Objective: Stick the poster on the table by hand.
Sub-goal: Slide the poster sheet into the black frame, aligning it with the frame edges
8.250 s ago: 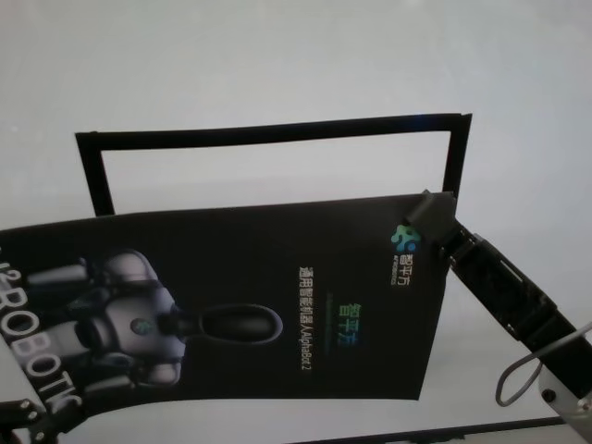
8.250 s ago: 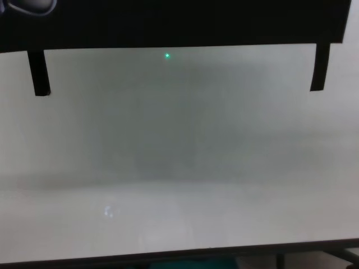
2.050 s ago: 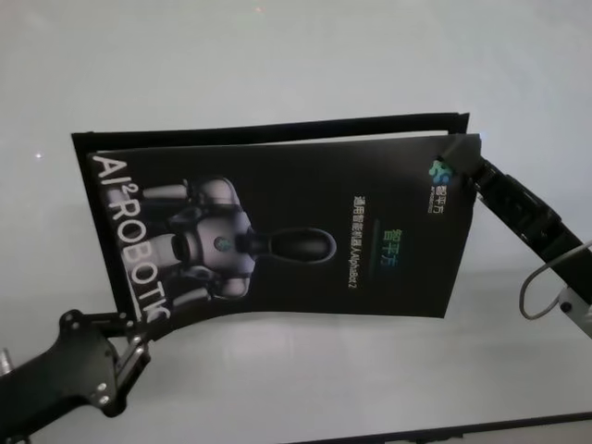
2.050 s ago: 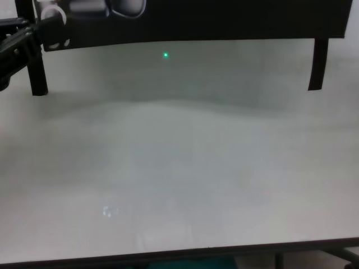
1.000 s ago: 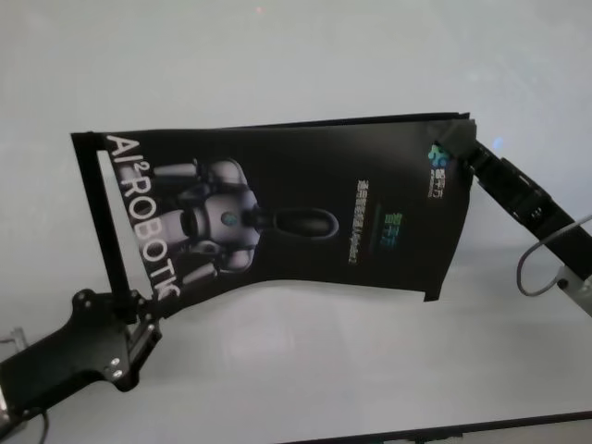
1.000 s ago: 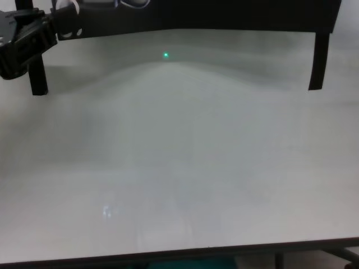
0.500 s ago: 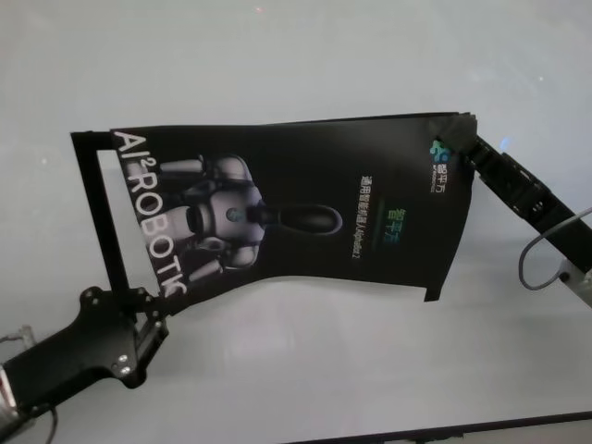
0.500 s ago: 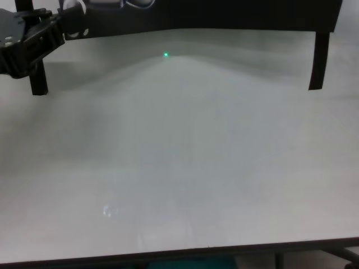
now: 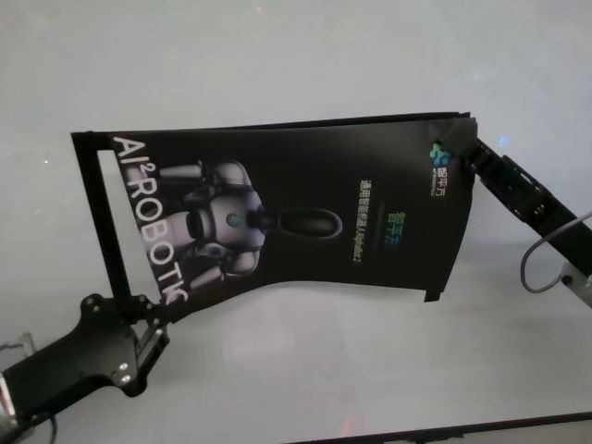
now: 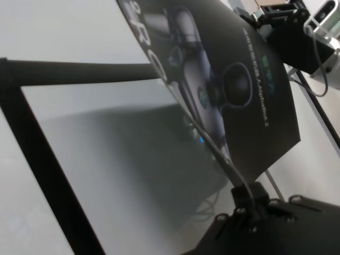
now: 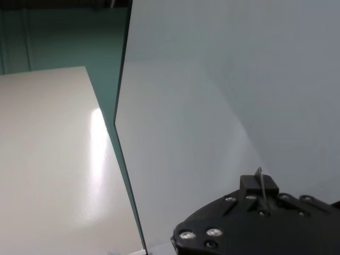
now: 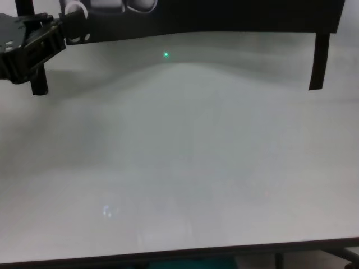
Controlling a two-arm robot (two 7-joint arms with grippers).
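Observation:
The poster (image 9: pixel 305 217), black with a grey-white robot image and white lettering, hangs bowed above the white table (image 9: pixel 296 55). My left gripper (image 9: pixel 157 312) is shut on its near left corner. My right gripper (image 9: pixel 460 141) is shut on its far right corner. In the left wrist view the poster (image 10: pixel 228 79) rises from my left gripper (image 10: pixel 254 208), with the right gripper farther off. In the right wrist view the sheet shows edge-on in my right gripper (image 11: pixel 260 188). In the chest view the poster's lower edge (image 12: pixel 224 14) crosses the top and my left gripper (image 12: pixel 39 42) is at upper left.
Narrow black strips lie on the table as a frame: a far strip (image 9: pixel 277 127) and a left strip (image 9: pixel 102 217) under the poster. Both side strips show in the chest view (image 12: pixel 38 84) (image 12: pixel 317 61). A green light dot (image 12: pixel 166 55) lies on the table. The table's near edge (image 9: pixel 462 432) is dark.
Over the earlier frames both grippers carried the poster away from me, over the black frame. In the last half second my left gripper has shifted slightly nearer; the right has hardly moved.

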